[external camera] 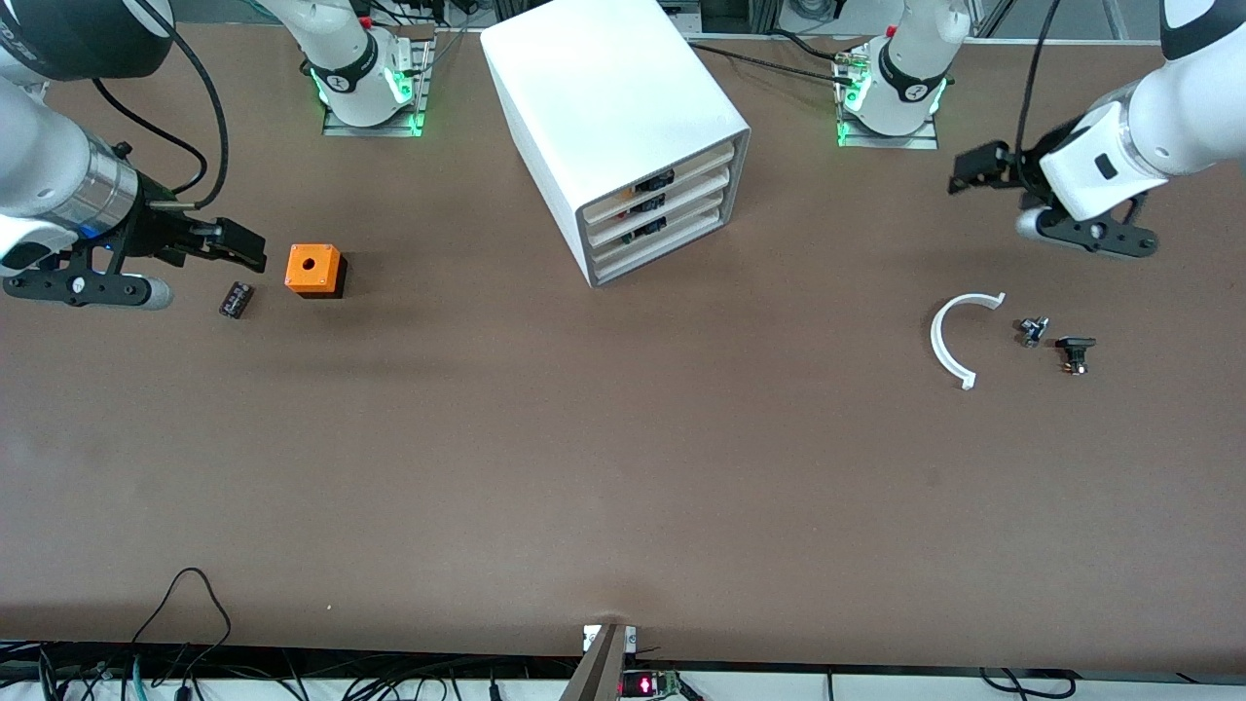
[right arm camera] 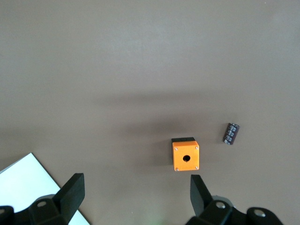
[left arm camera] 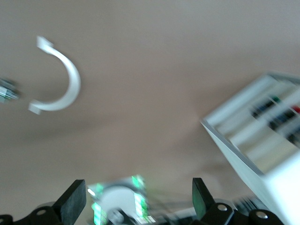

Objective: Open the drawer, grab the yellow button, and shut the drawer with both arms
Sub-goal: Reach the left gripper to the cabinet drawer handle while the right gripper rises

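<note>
The white cabinet [external camera: 613, 117] stands at the middle of the table near the arms' bases. Its uppermost drawer [external camera: 672, 171] is shut, like the two below it. The button is hidden. My right gripper [external camera: 243, 245] is open and empty, up over the table beside the orange cube [external camera: 312, 269] at the right arm's end. It also shows in the right wrist view [right arm camera: 135, 194], with the cube [right arm camera: 186, 157] ahead of it. My left gripper [external camera: 973, 169] is open and empty, up over the left arm's end. The left wrist view [left arm camera: 136, 201] shows the cabinet [left arm camera: 262, 140] blurred.
A small flat black part [external camera: 237, 299] lies beside the orange cube. A white curved piece [external camera: 949, 341] and two small dark parts [external camera: 1032, 331] [external camera: 1076, 352] lie at the left arm's end, nearer to the front camera than the cabinet.
</note>
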